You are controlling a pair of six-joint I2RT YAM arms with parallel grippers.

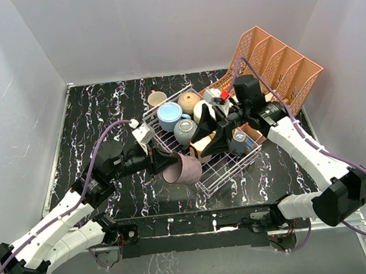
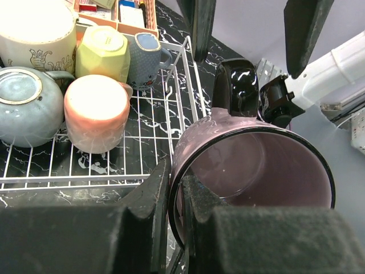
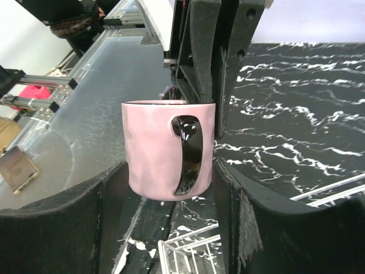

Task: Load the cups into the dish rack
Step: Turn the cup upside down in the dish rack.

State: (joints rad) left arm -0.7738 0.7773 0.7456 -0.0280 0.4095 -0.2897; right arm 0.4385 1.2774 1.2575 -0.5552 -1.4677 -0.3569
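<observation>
Mauve ceramic mug with black handle [image 1: 181,170] is being pinched at its rim by the clamped left gripper [image 2: 175,193], at the near-left edge of silvery wire dish rack [image 1: 230,165]. Right gripper [image 3: 168,188] is closing, flanking it. Rack is being crowded by grey-blue mug [image 2: 23,108], pink mug [image 2: 94,111] and yellow mug [image 2: 102,51].

A tabletop [image 1: 104,112] of black marble-look material with thin white veins fills the middle of the overhead view. Plain pale grey-white panels close it in on three sides: a back wall [image 1: 160,23] along the far edge, a left wall [image 1: 9,126] and a right wall [image 1: 347,33], which meet at the far corners. A thin silvery metal rail [image 1: 57,161] runs along the tabletop's left edge. Beyond the near edge lies a pale grey, slightly glossy surface [image 1: 194,267]. The light is soft and even.
</observation>
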